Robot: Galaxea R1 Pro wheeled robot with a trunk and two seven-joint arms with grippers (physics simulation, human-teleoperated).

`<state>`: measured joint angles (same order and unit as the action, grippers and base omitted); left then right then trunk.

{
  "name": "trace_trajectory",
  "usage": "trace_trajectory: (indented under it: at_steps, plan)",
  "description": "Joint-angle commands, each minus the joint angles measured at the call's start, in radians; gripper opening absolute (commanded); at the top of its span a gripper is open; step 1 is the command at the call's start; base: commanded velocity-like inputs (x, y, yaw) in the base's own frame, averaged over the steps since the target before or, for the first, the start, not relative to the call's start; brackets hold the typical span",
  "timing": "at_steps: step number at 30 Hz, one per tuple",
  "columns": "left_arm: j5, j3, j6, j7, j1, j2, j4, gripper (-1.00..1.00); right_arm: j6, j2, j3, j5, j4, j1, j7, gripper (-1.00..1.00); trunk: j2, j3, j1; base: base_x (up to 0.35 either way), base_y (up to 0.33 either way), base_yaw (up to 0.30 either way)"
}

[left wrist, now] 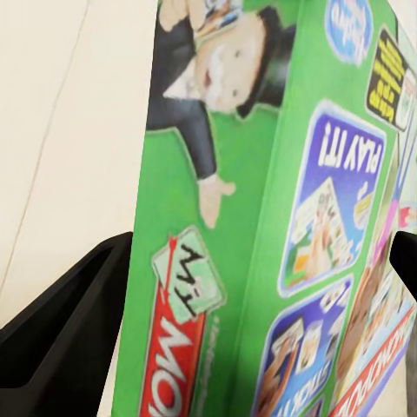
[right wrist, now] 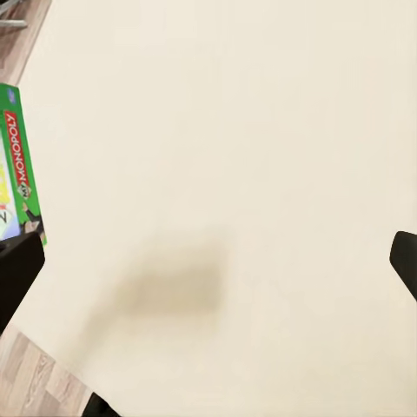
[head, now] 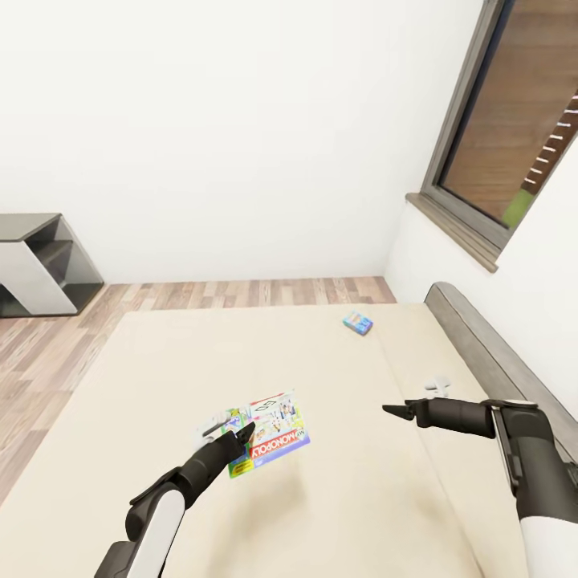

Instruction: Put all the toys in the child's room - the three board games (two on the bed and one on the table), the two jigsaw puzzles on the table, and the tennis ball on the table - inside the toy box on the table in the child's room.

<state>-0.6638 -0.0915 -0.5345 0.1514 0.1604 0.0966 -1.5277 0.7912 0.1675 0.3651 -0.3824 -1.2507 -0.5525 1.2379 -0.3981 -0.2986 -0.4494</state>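
Nearest in the head view, my left jaws point(head: 241, 440) are clamped on the edge of the green Monopoly board game point(head: 269, 434), which hangs lifted above the cream bed point(head: 337, 498), its shadow faint on the cover beneath. The box lies roughly flat, its long axis running across from my left jaws toward my right side. My right jaws point(head: 388, 410) hover over the bed, well apart from that box and pointing toward it; whether they stand apart or together I cannot tell from here. A second, teal-blue board game point(head: 358, 323) rests near the far edge of the bed, beyond my right jaws, so I judge my right arm the nearer one for it.

From my left wrist, the Monopoly box point(left wrist: 261, 217) sits between my dark fingers point(left wrist: 61, 321), gripped across its thin side.

From my right wrist, my fingertips point(right wrist: 405, 261) show wide apart with nothing between them but bed cover, and the green box edge point(right wrist: 24, 174) lies off to one side, above its soft shadow.
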Motion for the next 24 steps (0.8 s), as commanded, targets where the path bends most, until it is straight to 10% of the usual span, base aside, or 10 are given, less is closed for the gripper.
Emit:
trace_trajectory:
  at_steps: [1, 24]
  plan:
    - [-0.010, 0.000, -0.004, 0.010, 0.001, 0.000, -0.002, -1.00, 0.006, 0.000, 0.000, -0.010, -0.001, -0.001, 0.010, 1.00, -0.002, 0.000, -0.001, 0.000, 0.000, 0.000]
    - [-0.008, -0.002, -0.004, 0.010, 0.001, 0.000, -0.002, -1.00, 0.006, -0.001, -0.004, -0.010, -0.001, -0.001, 0.010, 1.00, -0.002, 0.035, -0.001, 0.000, 0.000, 0.000]
